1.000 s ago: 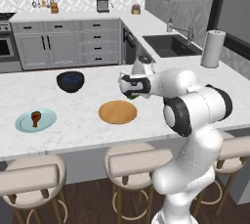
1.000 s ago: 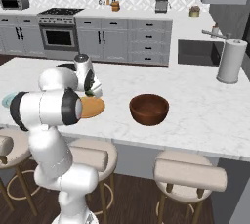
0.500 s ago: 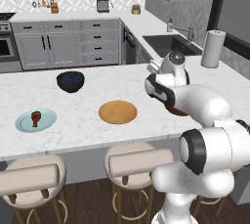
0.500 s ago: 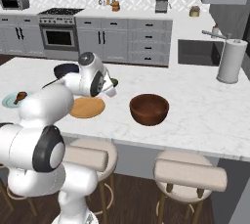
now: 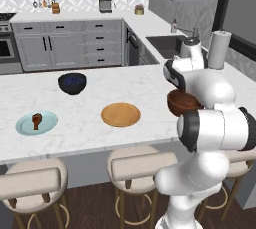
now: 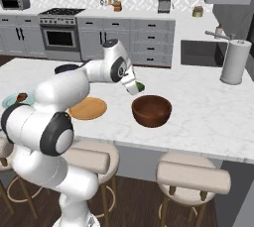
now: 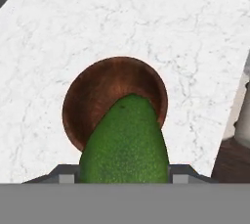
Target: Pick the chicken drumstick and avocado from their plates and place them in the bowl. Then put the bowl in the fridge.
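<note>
- Hand view looks down along the tool [image 7: 125,176]; its jaws are clenched on the avocado [image 7: 125,142], whose green pebbled body rises from between them; past the fruit's tip lies the reddish-brown wooden bowl [image 7: 93,93], seen from above on the white marbled desk [image 7: 195,47]; the fruit hangs over the bowl's near rim, not yet inside it.
- Right base view shows the same grasp from the side; the tool [image 6: 135,88] points down and to the right; a dark-green bit of the avocado [image 6: 141,86] shows at its tip, just above and left of the bowl [image 6: 152,111]; fruit and bowl are apart.
- Left base view: the bowl [image 5: 183,102] sits on the right part of the desk [image 5: 90,133], partly hidden by the white arm; I cannot tell the jaws apart there.
- Tan-orange wooden plate: bare, in the middle of the desk, left of the bowl [image 5: 120,114]; the right base view has it partly behind the arm [image 6: 88,108].
- Pale blue plate [image 5: 36,123]: at the left near edge of the desk; the chicken drumstick [image 5: 36,120] lies on it, reddish-brown, much smaller than the plate; in the right base view a piece of both shows at the left edge, the plate [image 6: 7,101] and the drumstick [image 6: 21,97].
- Dark navy-blue bowl [image 5: 72,83]: farther back on the desk, between the two plates and beyond them.
- Paper towel roll [image 6: 232,62]: upright at the far right of the desk, near the sink [image 6: 198,52].
- Stools [image 5: 140,165]: round cushioned seats along the near side of the desk.
</note>
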